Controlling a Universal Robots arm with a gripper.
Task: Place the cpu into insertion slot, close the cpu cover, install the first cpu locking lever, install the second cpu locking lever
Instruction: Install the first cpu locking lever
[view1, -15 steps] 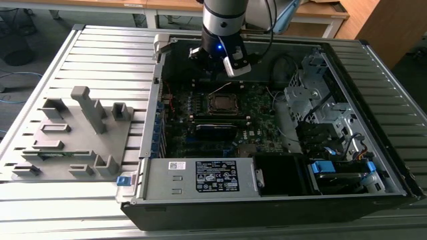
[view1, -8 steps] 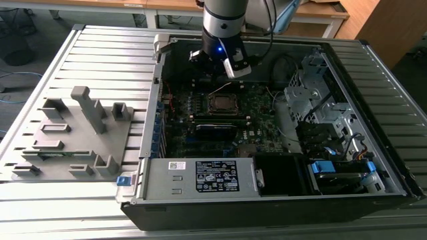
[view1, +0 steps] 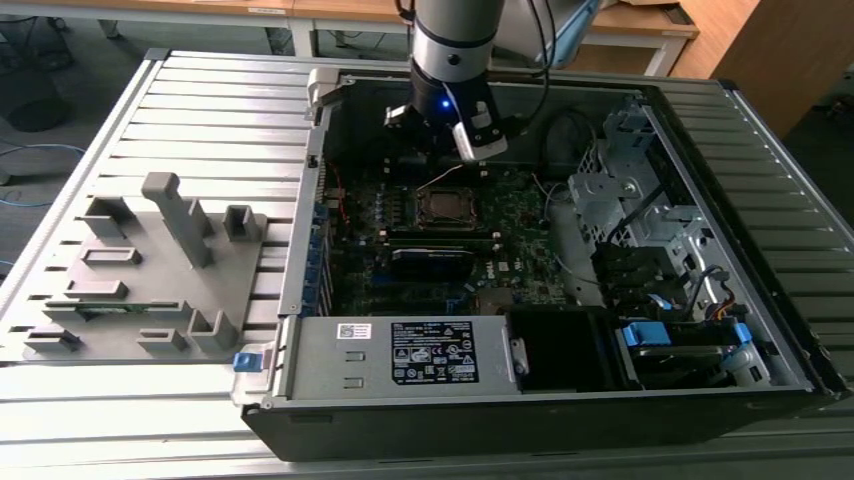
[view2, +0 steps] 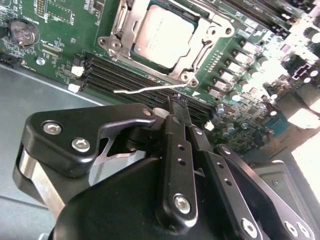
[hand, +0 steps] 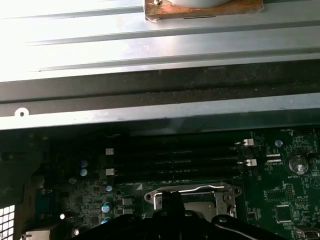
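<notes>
Hovering clenched and empty, gripper (view2: 176, 101) sits just beside locking lever (view2: 145, 89); springy thin wire may slip off

Finds the cpu (view2: 162, 35), a flat square chip with a dull silver-grey top, seated level in the insertion slot (view1: 447, 206), a small dark square socket with a silver rim at the centre of the exterior view. Notes the cpu cover (view2: 126, 27), a thin silver frame, lying flat around the chip, with the metal top showing through its window. Records one locking lever (view2: 150, 89), a thin bright wire rod, unlatched: standing clear of the frame beside the slot and, in the exterior view, slanting just above the socket's upper edge.
</notes>
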